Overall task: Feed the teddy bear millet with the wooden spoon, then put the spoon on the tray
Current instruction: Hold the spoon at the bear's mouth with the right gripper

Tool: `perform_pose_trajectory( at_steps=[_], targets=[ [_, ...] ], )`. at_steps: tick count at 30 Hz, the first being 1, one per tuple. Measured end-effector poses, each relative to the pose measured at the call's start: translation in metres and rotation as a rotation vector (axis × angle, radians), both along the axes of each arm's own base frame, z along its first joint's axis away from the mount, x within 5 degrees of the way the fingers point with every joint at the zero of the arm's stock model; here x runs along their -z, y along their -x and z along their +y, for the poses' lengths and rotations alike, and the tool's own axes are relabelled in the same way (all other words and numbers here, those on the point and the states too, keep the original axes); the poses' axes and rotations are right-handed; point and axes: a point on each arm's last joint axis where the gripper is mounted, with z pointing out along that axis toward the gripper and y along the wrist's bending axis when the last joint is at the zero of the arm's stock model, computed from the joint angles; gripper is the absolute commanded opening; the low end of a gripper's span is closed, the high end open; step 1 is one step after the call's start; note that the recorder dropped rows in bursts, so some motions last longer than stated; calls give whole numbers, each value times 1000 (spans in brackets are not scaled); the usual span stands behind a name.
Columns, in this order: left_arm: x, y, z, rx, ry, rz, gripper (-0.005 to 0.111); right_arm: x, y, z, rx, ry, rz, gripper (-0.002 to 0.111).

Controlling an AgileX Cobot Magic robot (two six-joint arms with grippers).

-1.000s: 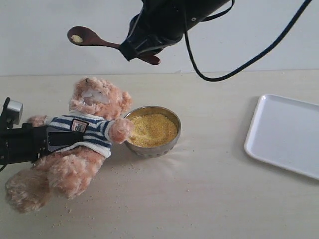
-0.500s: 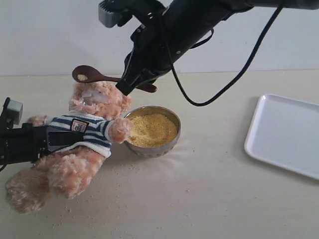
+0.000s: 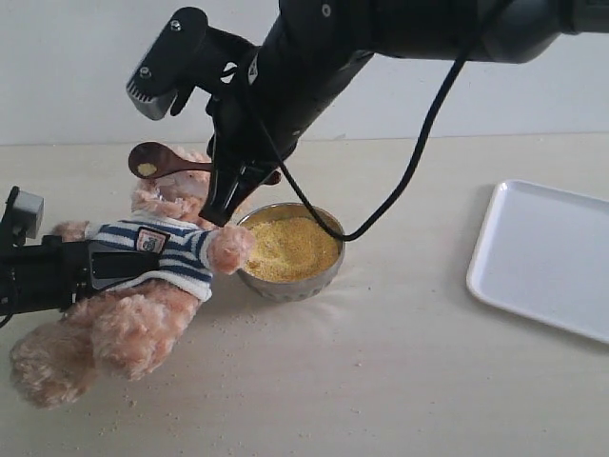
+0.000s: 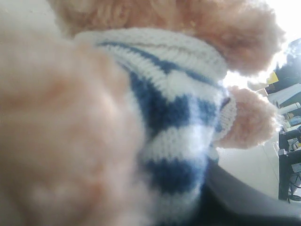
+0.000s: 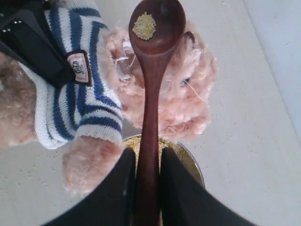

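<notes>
The glossy black rounded right arm carries a thin black cable and a dark grey camera housing with small round screws. The right gripper has smooth black fingers. The matte black left arm has a small light grey block.

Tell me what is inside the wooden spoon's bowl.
A small clump of millet in the wooden spoon, otherwise bare wood. The handle's end sticks out past the right pincer.

Pale wood-grain tabletop against a plain white wall, under soft, even light
</notes>
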Motion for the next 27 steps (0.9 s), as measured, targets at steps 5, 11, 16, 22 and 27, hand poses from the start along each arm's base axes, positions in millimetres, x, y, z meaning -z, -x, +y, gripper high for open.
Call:
perform_pose_trajectory(
  at_steps=[5,11,16,22,27],
  targets=[
    [0,0,0,0,0,0,5,4,0,0,-16,88,-61,0],
    [0,0,0,1,2,-1,5,18,5,13,-74,216,-157,0],
    [0,0,0,0,2,-1,5,18,10,20,-67,270,-250,0],
    [0,0,0,0,4,-1,5,16,9,20,-57,291,-284,0],
    [0,0,0,0,4,-1,5,16,8,18,-42,308,-289,0]
  ],
)
